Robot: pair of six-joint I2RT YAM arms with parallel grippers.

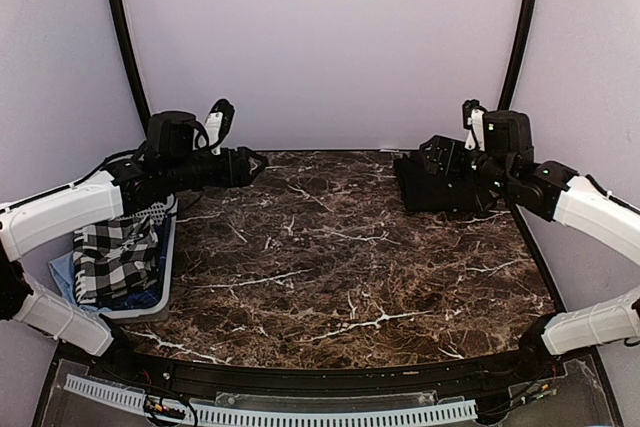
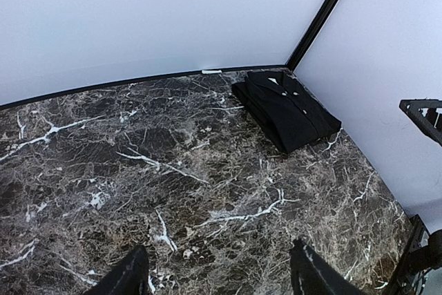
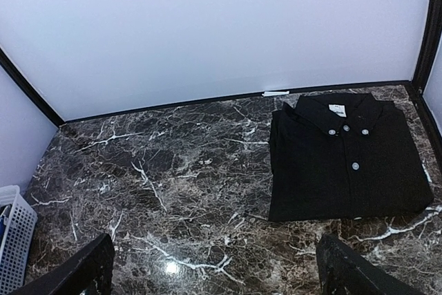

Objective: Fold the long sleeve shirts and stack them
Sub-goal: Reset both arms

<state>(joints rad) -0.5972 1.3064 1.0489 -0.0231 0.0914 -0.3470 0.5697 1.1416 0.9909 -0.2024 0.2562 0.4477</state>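
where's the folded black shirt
The folded black shirt lies on the table, far right in the top view, by the back wall beside the right arm.

We see a black long sleeve shirt [image 3: 345, 164] lying folded flat on the dark marbled counter [image 3: 173, 177], at the far right. Its collar points at the pale back wall [image 3: 207, 25], and its small pale buttons [image 3: 355, 166] face up. A white slatted basket [image 3: 14, 240] shows at the left edge. Our right pincer [image 3: 217, 271] stands wide apart, holding nothing.
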